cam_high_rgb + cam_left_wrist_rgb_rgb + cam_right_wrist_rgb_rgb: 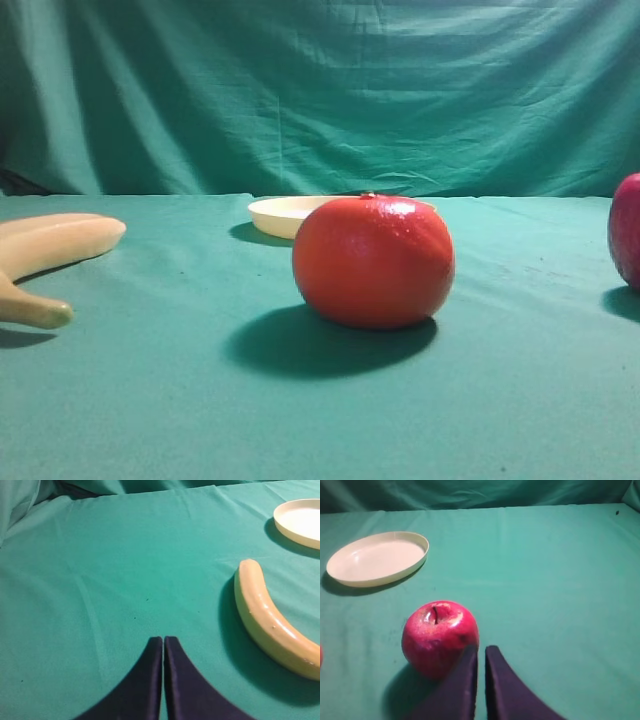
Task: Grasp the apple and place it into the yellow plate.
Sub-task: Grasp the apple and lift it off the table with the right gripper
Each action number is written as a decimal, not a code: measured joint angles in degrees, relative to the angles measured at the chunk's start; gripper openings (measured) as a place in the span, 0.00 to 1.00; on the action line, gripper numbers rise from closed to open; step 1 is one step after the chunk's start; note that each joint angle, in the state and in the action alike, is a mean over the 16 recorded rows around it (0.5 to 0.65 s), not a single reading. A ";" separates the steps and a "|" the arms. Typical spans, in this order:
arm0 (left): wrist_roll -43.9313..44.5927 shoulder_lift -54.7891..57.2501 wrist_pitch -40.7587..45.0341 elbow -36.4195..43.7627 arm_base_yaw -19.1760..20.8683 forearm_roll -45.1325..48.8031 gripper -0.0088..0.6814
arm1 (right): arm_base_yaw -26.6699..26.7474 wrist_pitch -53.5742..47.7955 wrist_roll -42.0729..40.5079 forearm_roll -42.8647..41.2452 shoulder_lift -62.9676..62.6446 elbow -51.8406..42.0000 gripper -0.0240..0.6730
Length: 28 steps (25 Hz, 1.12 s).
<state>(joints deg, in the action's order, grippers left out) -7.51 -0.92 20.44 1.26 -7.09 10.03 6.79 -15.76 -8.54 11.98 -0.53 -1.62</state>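
Note:
The magenta-pink apple [439, 635] stands upright on the green cloth, stem up; in the exterior high view it [626, 230] is cut off by the right edge. My right gripper [481, 652] is shut and empty, its tips just to the right of the apple and close to its side. The pale yellow plate [377, 558] lies empty, far left of the apple; it also shows in the exterior high view [282, 214] behind the orange-red fruit and in the left wrist view [300, 522]. My left gripper [163, 641] is shut and empty over bare cloth.
A big orange-red round fruit [373, 261] stands in the middle foreground, in front of the plate. A pale yellow banana [50, 255] lies at the left, to the right of my left gripper in its wrist view [270, 620]. Green cloth hangs behind.

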 joint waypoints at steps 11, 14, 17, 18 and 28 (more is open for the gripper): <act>0.00 0.00 0.00 0.00 0.00 0.00 0.01 | 0.00 10.96 -5.09 4.89 6.62 8.20 0.10; 0.00 0.00 0.00 0.00 0.00 0.00 0.01 | 0.00 6.27 -7.22 5.43 12.32 13.57 0.10; 0.00 0.00 0.00 0.00 0.00 0.00 0.01 | 0.00 -1.80 -9.34 5.95 19.23 19.15 0.10; 0.00 0.00 0.00 0.00 0.00 0.00 0.01 | 0.00 -4.86 -10.01 6.10 21.73 21.01 0.10; 0.00 0.00 0.00 0.00 0.00 0.00 0.01 | 3.41 -27.58 -12.68 3.95 43.53 34.08 0.10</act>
<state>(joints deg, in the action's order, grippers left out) -7.51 -0.92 20.44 1.26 -7.09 10.03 10.21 -43.35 -21.22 15.93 43.01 32.46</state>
